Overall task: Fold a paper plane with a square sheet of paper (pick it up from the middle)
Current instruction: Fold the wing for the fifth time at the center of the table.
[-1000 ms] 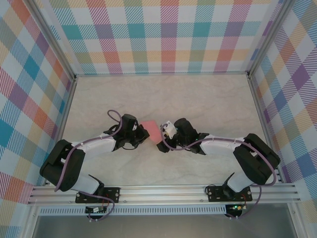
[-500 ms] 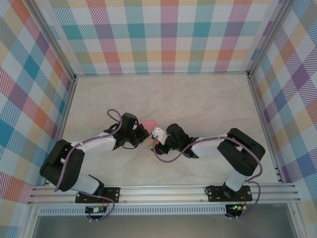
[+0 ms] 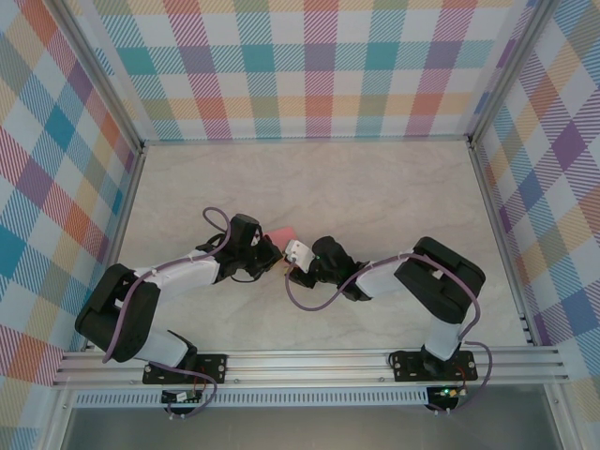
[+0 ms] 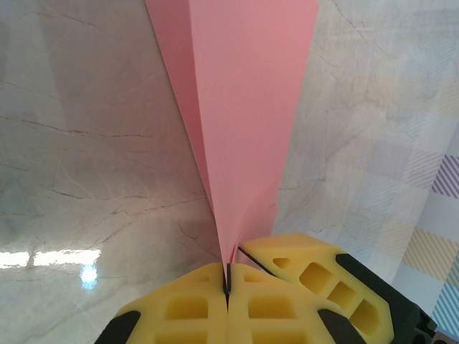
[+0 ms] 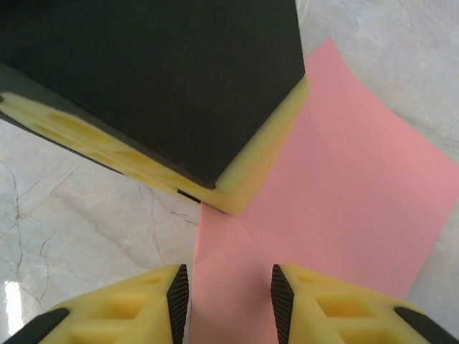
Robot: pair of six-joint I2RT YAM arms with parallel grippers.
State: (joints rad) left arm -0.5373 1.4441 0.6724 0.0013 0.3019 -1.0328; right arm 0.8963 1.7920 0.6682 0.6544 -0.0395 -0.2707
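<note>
In the top external view, the two arms are seen reaching inward until their wrists meet near the middle of the marble-patterned table (image 3: 375,187). The left gripper (image 3: 277,255) and the right gripper (image 3: 291,268) are brought tip to tip, almost touching. A small corner of the salmon-pink sheet of paper (image 3: 281,232) is seen just beyond them, on the far side of the left gripper. The state of either gripper cannot be told from this height.

In the left wrist view, the left gripper (image 4: 227,283) is shown with its yellow foam pads (image 4: 179,312) pressed together, and the narrow end of the sheet of paper (image 4: 237,107) is pinched in the seam between them. From that pinch the paper is fanned out into a wide wedge, and a sharp crease is seen running along its length. A yellow and black finger of the right gripper (image 4: 312,272) is set just beside the left pads, on their right. Whether the far edge of the paper is resting on the table (image 4: 86,143) cannot be told.

In the right wrist view, the right gripper (image 5: 229,287) is held spread, and a strip of the sheet of paper (image 5: 344,186) is straddled by its fingers (image 5: 115,312) without being clamped. A large black-backed finger of the left gripper (image 5: 158,86) is laid over the paper's near corner.
</note>
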